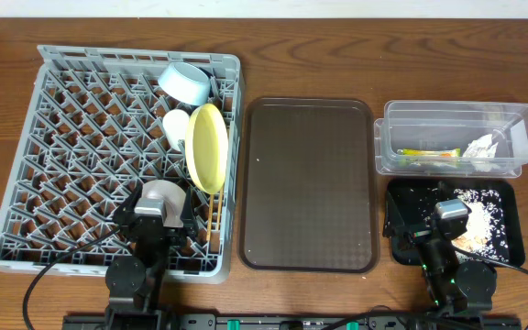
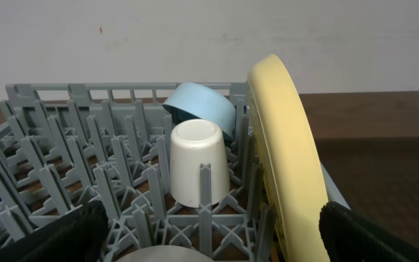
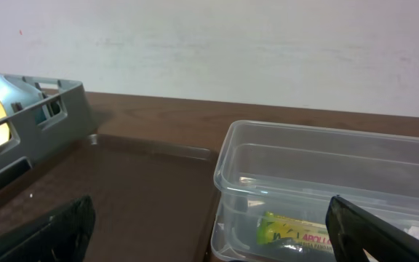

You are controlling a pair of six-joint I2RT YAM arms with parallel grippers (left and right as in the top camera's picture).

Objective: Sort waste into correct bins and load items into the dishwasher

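The grey lattice dish rack [image 1: 81, 137] holds the light blue bowl [image 1: 184, 82], the small white cup [image 1: 175, 125], the yellow plate [image 1: 207, 147] on edge, the white bowl [image 1: 162, 194] and the chopsticks [image 1: 214, 213]. My left gripper [image 1: 161, 229] is open and empty over the rack's near right part, above the white bowl [image 2: 167, 255]; cup [image 2: 195, 161], plate [image 2: 286, 156] and blue bowl [image 2: 202, 105] lie ahead. The clear tub [image 1: 456, 137] holds the green-yellow sachet [image 3: 297, 231] and the napkin [image 1: 481, 147]. The black tray [image 1: 401, 197] holds rice scraps [image 1: 479, 215]. My right gripper [image 1: 447, 220] is open and empty over it.
A large brown serving tray [image 1: 308, 183] lies between the rack and the bins. The wooden table [image 1: 291, 55] shows behind them. Both arm bases stand at the near edge.
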